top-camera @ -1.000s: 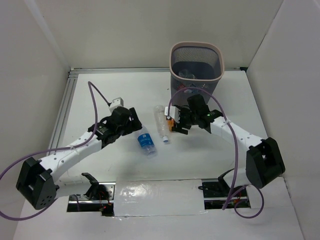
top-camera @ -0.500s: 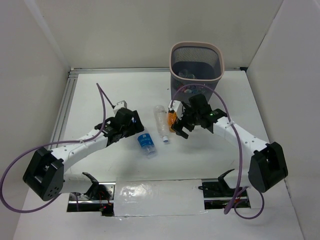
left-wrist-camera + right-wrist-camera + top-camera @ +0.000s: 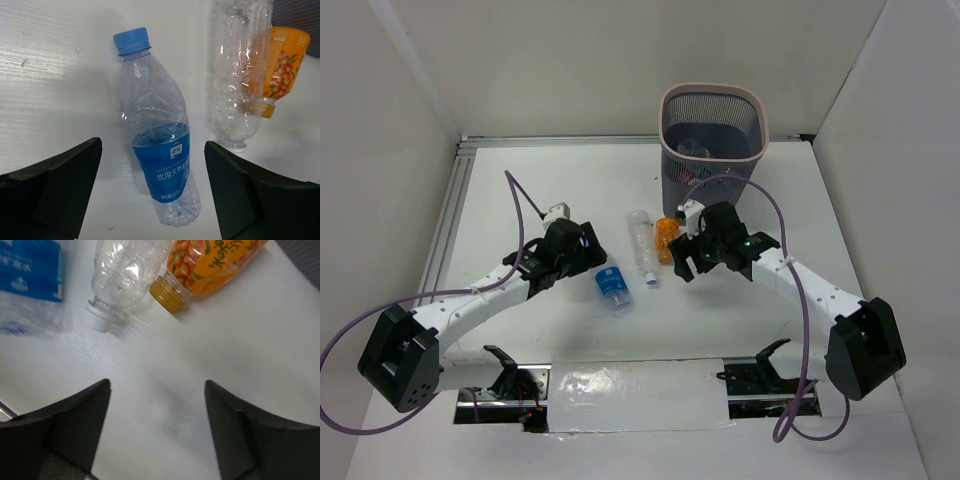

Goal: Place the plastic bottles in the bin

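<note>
Left wrist view: my left tool [image 3: 152,145], wide open and empty, hangs above the blue-label bottle [image 3: 160,165] lying on the worktop [image 3: 50,60]. I should lower squarely over its label before closing. Right tool [image 3: 157,385] open, empty; bin [image 3: 740,170] beyond.

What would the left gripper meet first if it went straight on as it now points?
The left gripper would probably meet the blue-labelled water bottle, lying ahead in line with its open jaws; depth is unclear.

Obstacle: clear bottle [image 3: 641,246] just beside orange bottle [image 3: 666,238]
</note>
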Tool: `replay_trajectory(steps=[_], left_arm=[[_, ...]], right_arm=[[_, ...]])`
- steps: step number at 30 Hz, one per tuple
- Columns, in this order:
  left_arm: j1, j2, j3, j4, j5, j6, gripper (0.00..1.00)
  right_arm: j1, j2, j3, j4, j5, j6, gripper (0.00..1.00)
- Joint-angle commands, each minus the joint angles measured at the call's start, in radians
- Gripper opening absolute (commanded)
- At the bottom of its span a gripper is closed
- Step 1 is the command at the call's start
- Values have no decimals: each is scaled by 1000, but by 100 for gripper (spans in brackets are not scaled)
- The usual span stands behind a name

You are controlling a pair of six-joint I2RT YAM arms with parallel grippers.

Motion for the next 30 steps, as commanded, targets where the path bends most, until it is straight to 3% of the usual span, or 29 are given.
replay_trajectory(steps=[1, 4, 9, 18, 30], left_arm=[[5, -32, -8, 6, -7, -6, 96], [-4, -51, -8, -3, -18, -16, 96], [-32, -105, -28, -25, -47, -48, 96], [-50, -187, -79, -68, -76, -77, 96], [-50, -207, -98, -68, -76, -77, 96]], right_arm=[[27, -33, -31, 129, 102, 249, 88], [38, -75, -111, 250, 114, 347, 95], [124, -148, -305, 548, 317, 401, 94], [138, -15, -284, 698, 478, 459, 91], [81, 143, -192, 790, 430, 521, 92]])
